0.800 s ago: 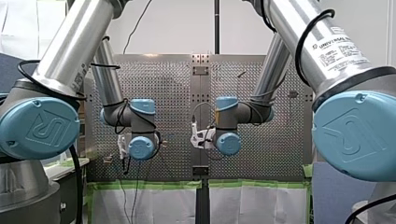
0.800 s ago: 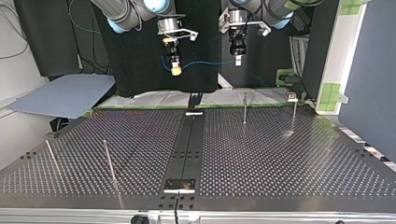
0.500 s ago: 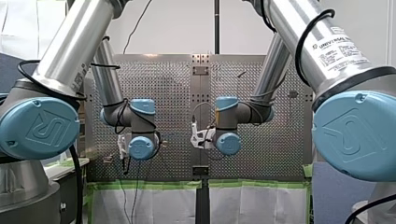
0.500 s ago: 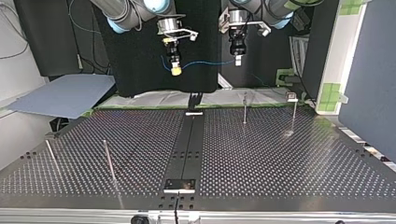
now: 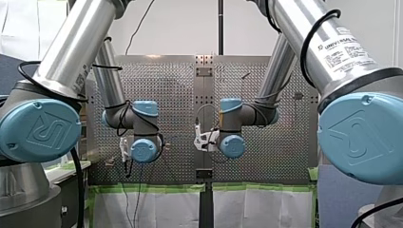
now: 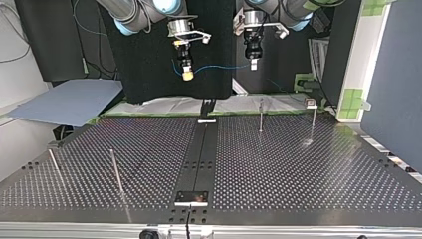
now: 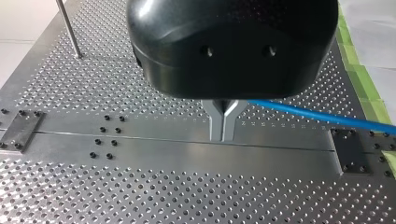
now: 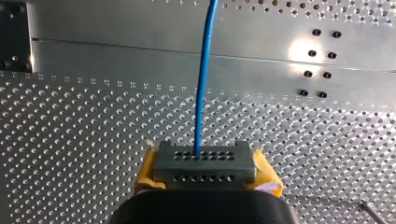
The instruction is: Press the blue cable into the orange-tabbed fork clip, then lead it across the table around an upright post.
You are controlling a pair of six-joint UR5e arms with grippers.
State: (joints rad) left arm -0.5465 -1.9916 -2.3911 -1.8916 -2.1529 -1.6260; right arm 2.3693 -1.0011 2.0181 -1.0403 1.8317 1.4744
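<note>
Two robot arms hold a blue cable in the air above the perforated counter, seen from the top view. The line bows slightly between them, over the far end of the dark centre strip that runs down the middle of the counter.

My right claw hangs just to the top view's left of the centre strip. In its own wrist view its yellow pads are closed in on a grey perforated block, and the cable rises from one of the block's holes, pinched there. From that point it runs straight ahead across the centre strip.

My left claw hangs to the right of the centre strip in the top view. In its wrist view its metal fingers are pressed together directly over the strip, tips touching. The cable enters where the fingers part near their base and trails off to one side, so this claw also grips the line. Neither claw touches the counter.

Four thin upright posts stand on the counter. Two are right of the centre strip near its far end: one close to it, one further out. Two more are left of the strip near its near end. The cable touches none of them.
</note>
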